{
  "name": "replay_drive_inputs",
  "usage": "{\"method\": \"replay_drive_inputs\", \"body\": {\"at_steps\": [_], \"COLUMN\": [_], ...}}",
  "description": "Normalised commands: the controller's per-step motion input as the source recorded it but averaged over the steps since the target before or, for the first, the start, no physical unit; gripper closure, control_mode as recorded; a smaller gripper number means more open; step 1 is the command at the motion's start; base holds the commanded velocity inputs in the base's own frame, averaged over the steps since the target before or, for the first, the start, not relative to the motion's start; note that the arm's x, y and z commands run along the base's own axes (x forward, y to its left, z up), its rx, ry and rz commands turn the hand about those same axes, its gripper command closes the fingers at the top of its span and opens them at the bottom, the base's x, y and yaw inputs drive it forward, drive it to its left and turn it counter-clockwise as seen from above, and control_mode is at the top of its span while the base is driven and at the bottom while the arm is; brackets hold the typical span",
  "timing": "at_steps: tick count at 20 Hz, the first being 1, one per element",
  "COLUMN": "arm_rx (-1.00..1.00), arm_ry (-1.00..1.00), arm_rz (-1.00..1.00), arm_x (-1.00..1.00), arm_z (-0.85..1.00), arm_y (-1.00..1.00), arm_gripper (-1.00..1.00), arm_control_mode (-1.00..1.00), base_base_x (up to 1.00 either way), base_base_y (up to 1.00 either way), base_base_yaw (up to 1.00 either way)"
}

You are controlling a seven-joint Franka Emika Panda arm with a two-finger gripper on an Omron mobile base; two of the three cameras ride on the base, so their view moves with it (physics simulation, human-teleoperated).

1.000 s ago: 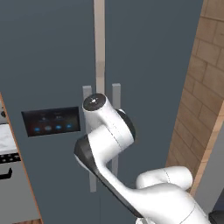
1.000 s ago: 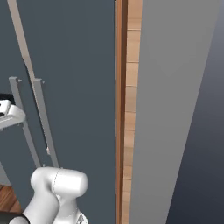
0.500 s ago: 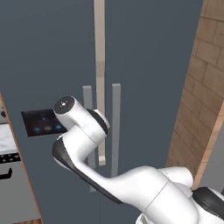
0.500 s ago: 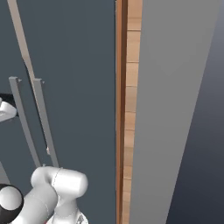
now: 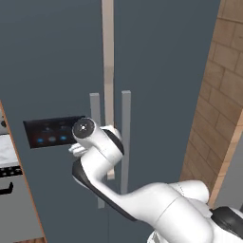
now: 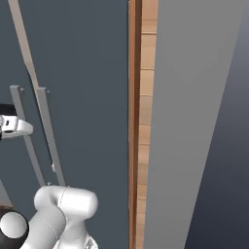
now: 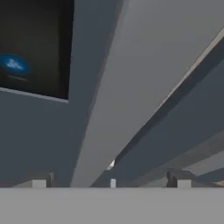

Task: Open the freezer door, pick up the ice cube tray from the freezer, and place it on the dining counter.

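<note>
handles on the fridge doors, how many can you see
2: one handle on the door with the black panel, partly behind the arm, and one handle right of the gap, on the plain door.

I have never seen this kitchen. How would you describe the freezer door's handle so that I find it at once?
Start at the tall slate-grey freezer. Its left door, the freezer door, carries a small black panel with blue lights. The handle is the long grey vertical bar just right of that panel; its twin, the right handle, stands across the pale seam on the plain door.
</note>
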Motion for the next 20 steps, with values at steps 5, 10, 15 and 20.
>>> {"method": "replay_drive_inputs", "body": {"at_steps": [5,10,15,20], "arm_rx": [0.11,0.01,0.0,0.0], "arm_ry": [0.0,0.0,0.0,-0.03], "arm_rz": [0.0,0.0,0.0,0.0], "arm_x": [0.8,0.55,0.29,0.17], "arm_z": [-0.21,-0.08,-0.09,-0.2], "arm_y": [0.04,0.74,0.48,0.0], "arm_gripper": [-1.0,-1.0,-1.0,-1.0], "arm_control_mode": [-1.0,-1.0,-1.0,-1.0], "base_base_x": [0.0,0.0,0.0,0.0], "base_base_y": [0.0,0.0,0.0,0.0], "base_base_yaw": [0.0,0.0,0.0,0.0]}}
